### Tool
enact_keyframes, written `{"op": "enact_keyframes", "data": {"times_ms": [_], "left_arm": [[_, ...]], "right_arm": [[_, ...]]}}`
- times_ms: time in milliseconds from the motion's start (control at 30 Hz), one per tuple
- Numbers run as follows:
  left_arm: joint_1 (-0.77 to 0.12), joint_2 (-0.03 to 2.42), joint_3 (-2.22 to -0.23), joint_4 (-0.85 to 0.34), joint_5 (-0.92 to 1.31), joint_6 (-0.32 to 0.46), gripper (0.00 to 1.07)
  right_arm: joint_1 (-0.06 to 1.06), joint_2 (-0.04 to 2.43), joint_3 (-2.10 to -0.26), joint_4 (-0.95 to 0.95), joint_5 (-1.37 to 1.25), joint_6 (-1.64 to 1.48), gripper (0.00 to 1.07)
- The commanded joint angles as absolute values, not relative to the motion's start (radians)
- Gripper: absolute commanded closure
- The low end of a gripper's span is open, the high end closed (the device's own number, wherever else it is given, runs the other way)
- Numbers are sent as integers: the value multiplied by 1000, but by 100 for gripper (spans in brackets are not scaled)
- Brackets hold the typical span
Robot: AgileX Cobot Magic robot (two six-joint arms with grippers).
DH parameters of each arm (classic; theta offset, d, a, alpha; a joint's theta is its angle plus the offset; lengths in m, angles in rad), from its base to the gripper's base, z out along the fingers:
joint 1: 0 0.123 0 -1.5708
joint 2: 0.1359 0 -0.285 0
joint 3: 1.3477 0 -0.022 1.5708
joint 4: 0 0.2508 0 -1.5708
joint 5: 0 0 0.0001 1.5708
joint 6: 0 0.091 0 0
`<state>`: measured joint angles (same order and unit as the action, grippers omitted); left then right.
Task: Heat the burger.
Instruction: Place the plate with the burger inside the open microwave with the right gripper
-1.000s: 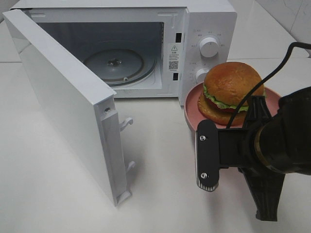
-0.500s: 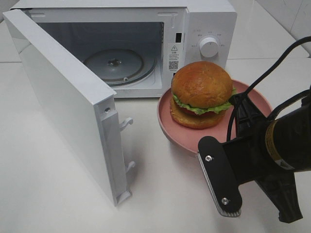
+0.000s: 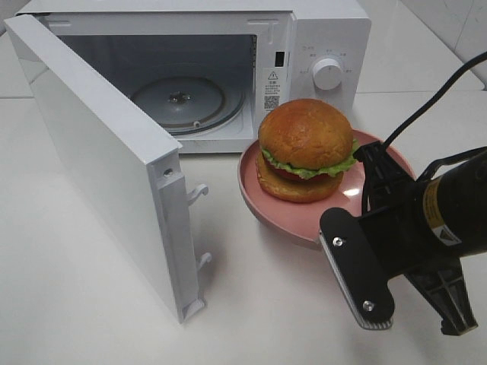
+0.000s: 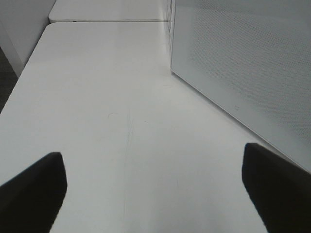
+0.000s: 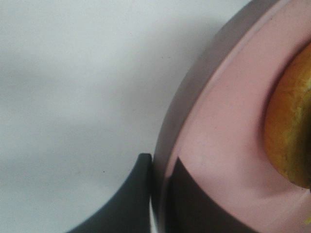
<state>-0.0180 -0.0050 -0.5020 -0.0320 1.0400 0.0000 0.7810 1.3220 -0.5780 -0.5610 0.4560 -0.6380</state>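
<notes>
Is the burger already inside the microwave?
No, the burger sits on the pink plate out in front of the open microwave, not inside its cavity.

My burger (image 3: 306, 150), glossy golden-brown bun halves around a green lettuce frill and a red layer, sits upright and whole on the pink plate (image 3: 259, 194), off-centre, away from the rim I pinch.

High overview, R-wrist close-up; both: burger (image 3: 306, 148)
</notes>
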Motion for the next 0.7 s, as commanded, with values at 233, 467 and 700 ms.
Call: {"op": "enact_keyframes", "data": {"times_ms": [233, 467, 700], "left_arm": [[-13, -25, -499, -29, 1037, 0, 17], [-13, -25, -499, -29, 1037, 0, 17], [-13, -25, -499, -29, 1037, 0, 17]], "right_arm": [[676, 1305, -585, -429, 306, -956, 107], [604, 1305, -585, -208, 229, -1267, 107], [553, 1305, -585, 15, 189, -1541, 107]]}}
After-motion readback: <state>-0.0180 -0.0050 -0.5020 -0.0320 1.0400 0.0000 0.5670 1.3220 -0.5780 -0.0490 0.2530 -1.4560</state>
